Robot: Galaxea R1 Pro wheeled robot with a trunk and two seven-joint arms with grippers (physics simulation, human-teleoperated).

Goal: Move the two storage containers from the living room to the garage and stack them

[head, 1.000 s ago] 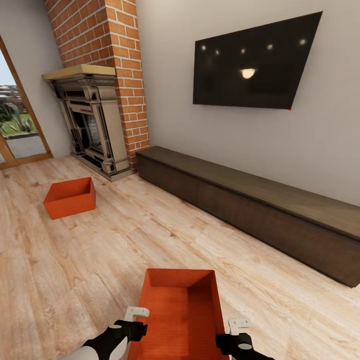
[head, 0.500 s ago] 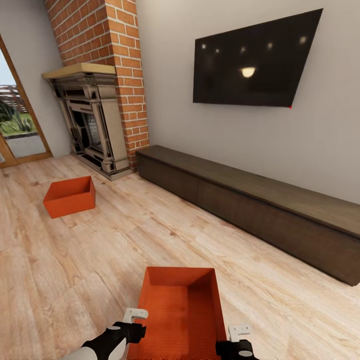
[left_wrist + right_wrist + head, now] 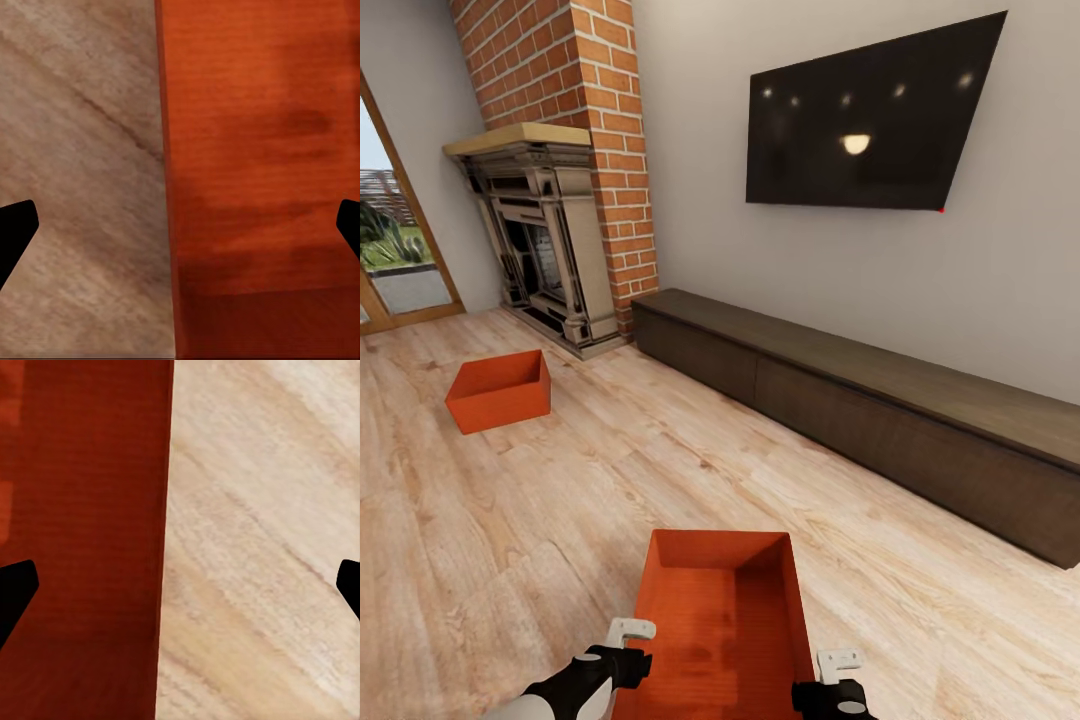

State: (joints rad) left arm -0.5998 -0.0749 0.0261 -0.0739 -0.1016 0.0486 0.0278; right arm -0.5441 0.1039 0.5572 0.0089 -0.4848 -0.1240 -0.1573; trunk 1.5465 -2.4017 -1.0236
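Two orange-red open-top storage containers sit on the living room's light wood plank floor. The near container (image 3: 722, 620) lies right in front of me, between my arms. The far container (image 3: 500, 390) rests near the brick fireplace (image 3: 550, 240). My left gripper (image 3: 628, 648) hovers at the near container's left wall and my right gripper (image 3: 838, 675) at its right wall. In the left wrist view the left gripper (image 3: 180, 229) is open, its dark fingertips (image 3: 15, 225) wide apart astride the wall (image 3: 169, 187). The right gripper (image 3: 180, 589) is likewise open astride the other wall (image 3: 166, 510).
A long dark low cabinet (image 3: 860, 400) runs along the right wall under a black TV (image 3: 870, 125). Glass doors (image 3: 390, 250) stand at the far left. Open plank floor (image 3: 610, 470) lies between the two containers.
Both grippers have sunk a little lower at the near container's side walls. The whole view has shifted slightly; the containers themselves have not moved.
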